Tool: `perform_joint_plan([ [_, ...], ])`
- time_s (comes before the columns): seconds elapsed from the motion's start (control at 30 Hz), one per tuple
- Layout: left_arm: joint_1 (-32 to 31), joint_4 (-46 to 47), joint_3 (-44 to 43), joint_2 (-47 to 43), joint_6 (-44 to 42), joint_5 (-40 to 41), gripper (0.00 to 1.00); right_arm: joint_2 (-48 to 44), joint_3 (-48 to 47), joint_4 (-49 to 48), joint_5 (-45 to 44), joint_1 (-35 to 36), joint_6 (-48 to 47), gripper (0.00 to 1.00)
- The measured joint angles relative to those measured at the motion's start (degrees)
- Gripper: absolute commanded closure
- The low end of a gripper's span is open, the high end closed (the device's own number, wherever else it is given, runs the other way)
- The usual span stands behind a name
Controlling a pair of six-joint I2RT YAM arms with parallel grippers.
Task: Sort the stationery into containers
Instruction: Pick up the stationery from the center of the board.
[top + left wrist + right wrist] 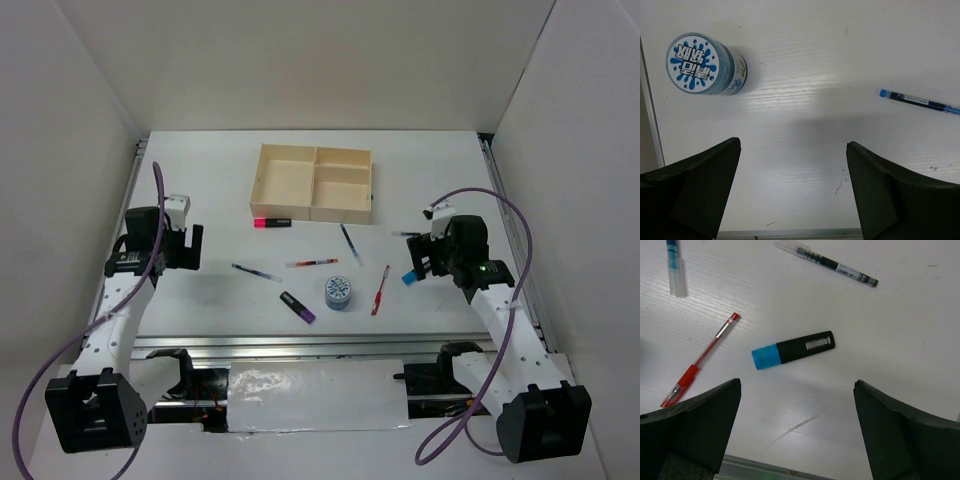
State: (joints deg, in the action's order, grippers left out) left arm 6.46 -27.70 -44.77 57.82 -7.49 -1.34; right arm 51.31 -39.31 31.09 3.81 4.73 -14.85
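While the right tool (797, 382) hangs spread over the table (200, 180), a blue-capped highlighter (794, 349) lies flat just ahead of its gap, with a red pen (699, 360) to the left. The left tool (793, 142), also spread, has a round tub (702, 63) ahead-left and a blue pen (920, 101) ahead-right. The tray (258, 190) stands well beyond both.

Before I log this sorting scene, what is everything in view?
tray: one, pale wood, three empty compartments, far centre.
pens: five, thin; two blue, two red, one black; scattered mid-table.
highlighters: three, black; pink end by tray, purple end centre, blue end right side.
round tubs: two, blue-white; one centre, one far left.
left gripper, right gripper: black jaws open, empty.
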Motion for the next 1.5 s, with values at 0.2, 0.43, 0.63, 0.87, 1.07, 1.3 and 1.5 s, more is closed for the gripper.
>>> perform_joint_plan([
  [0.2, 3.8, -2.0, -5.6, 3.7, 0.2, 0.3, 0.01, 0.5, 0.0, 0.0, 0.0, 0.0, 0.0, 0.0],
  [0.43, 12.7, -1.8, -16.7, 12.8, -2.8, -0.5, 0.01, 0.8, 0.0, 0.0, 0.0, 0.0, 0.0, 0.0],
  [0.63, 17.2, -4.3, -23.8, 23.7, -5.2, -4.2, 0.01, 1.8, 0.0, 0.1, 0.3, -0.1, 0.0, 0.0],
  [0.87, 18.2, -6.6, -24.9, 32.3, -7.3, -6.7, 0.01, 1.8, 0.0, 0.1, 0.9, -0.5, 0.0, 0.0],
  [1.07, 18.2, -6.6, -25.7, 37.9, -7.4, -6.8, 0.01, 1.9, 0.0, 0.1, 1.2, -0.9, -0.1, 0.0],
  [1.3, 18.2, -4.9, -26.4, 42.8, -7.4, -5.6, 0.04, 2.0, 0.0, 0.1, 1.5, -1.6, -0.2, 0.0],
  [1.5, 18.2, -4.2, -26.7, 43.7, -8.2, -5.3, 0.39, 2.2, 0.0, 0.1, 1.6, -1.9, -0.2, 0.0],
])
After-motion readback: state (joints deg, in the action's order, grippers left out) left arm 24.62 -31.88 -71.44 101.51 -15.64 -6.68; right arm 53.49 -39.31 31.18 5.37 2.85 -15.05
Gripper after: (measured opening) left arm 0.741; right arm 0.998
